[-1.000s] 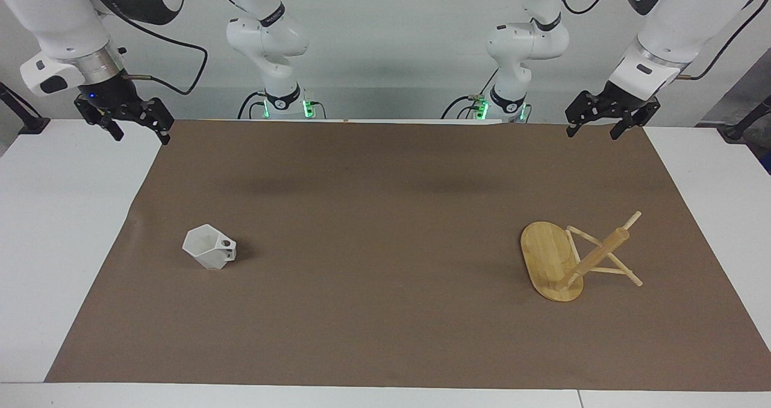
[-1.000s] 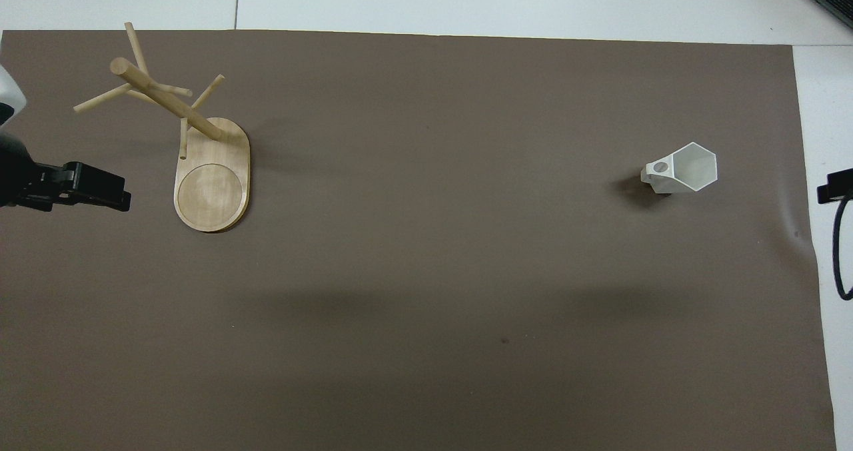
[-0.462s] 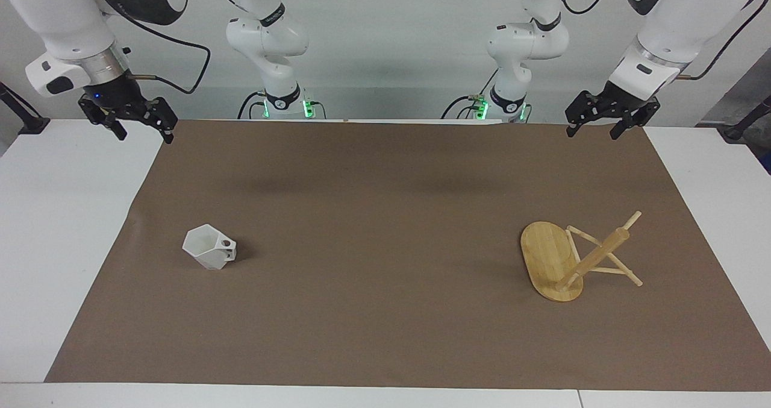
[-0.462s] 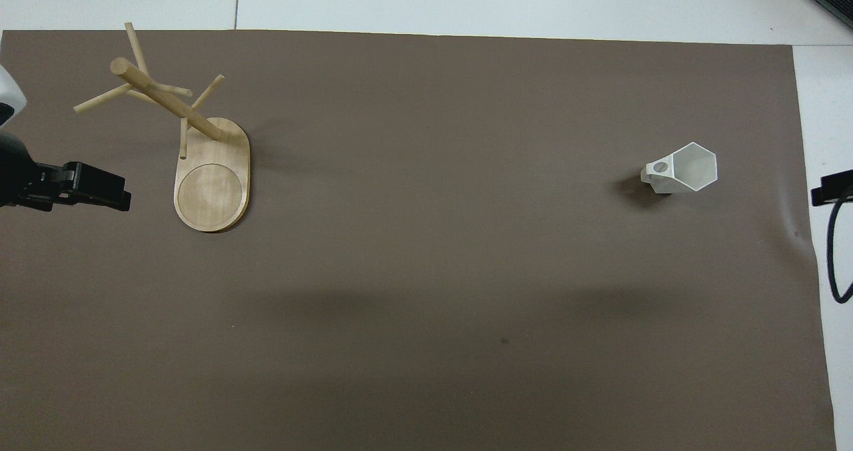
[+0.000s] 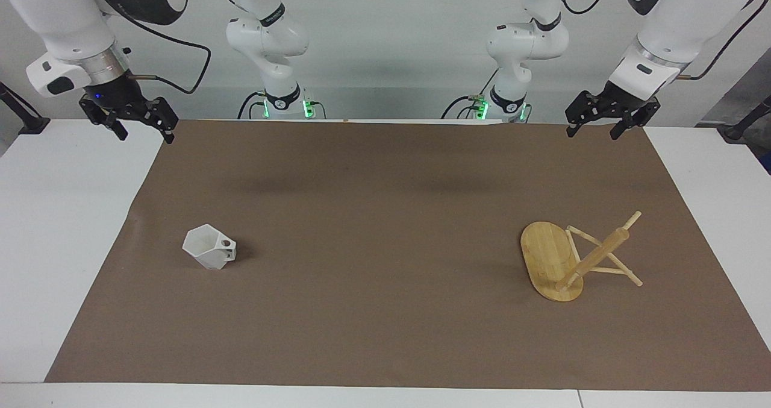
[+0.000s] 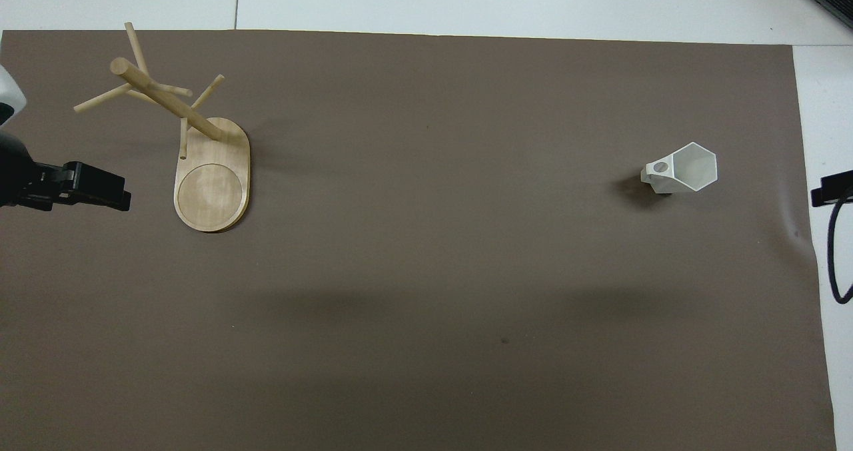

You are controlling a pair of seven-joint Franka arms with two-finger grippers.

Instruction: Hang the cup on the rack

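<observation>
The cup [image 5: 209,248] is a white faceted mug. It stands upright on the brown mat toward the right arm's end, and it also shows in the overhead view [image 6: 686,168]. The rack [image 5: 557,263] is a bamboo mug tree that stands on its oval base toward the left arm's end; it also shows in the overhead view [image 6: 212,174]. Its pegs are bare. My right gripper [image 5: 144,134] is open and empty, raised over the mat's corner at the robots' end. My left gripper [image 5: 592,132] is open and empty, raised over the mat's other corner at the robots' end.
A brown paper mat [image 5: 385,227] covers most of the white table [image 5: 54,227]. Bare white table strips run along both ends. The left gripper's black body [image 6: 80,188] shows at the overhead view's edge beside the rack's base.
My right gripper has shifted slightly over its corner of the mat. The left arm, the cup and the rack have not moved.
</observation>
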